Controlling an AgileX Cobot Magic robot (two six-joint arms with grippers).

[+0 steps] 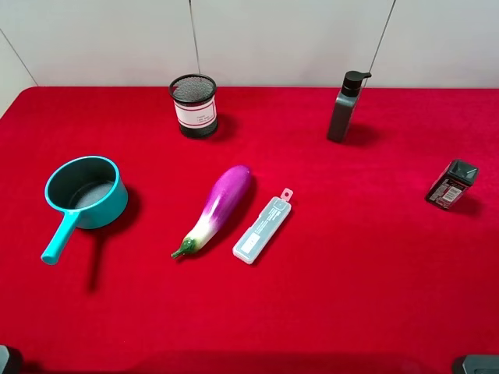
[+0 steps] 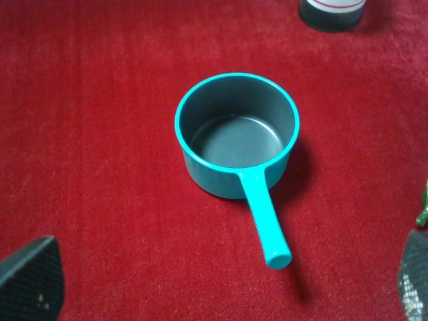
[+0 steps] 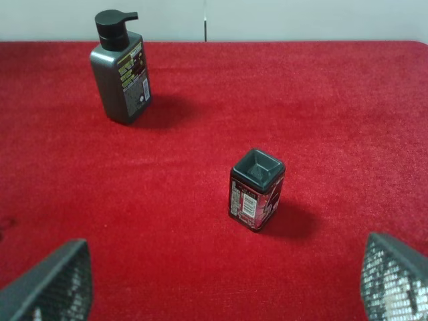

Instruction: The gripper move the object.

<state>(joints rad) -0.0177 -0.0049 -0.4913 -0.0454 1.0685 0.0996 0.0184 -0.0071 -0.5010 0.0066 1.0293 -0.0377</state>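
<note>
Both pincers cropped, left pincer (image 2: 221, 284), right pincer (image 3: 224, 281), gaping

I am looking at a plain red cloth table (image 1: 351, 296). A teal saucepan with grey inside (image 1: 84, 192) is sitting left, a purple-to-white eggplant with green stem (image 1: 215, 209) beside a translucent white plastic case (image 1: 262, 229), and a dark grey pump bottle (image 1: 344, 107) far.

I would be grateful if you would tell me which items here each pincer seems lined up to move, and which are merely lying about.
Likely in play, judging by where each wrist camera looks:
teal saucepan, ahead of the left pincer
small black box, ahead of the right pincer

Lying about:
eggplant
clear plastic case
mesh pen holder
pump bottle
</note>
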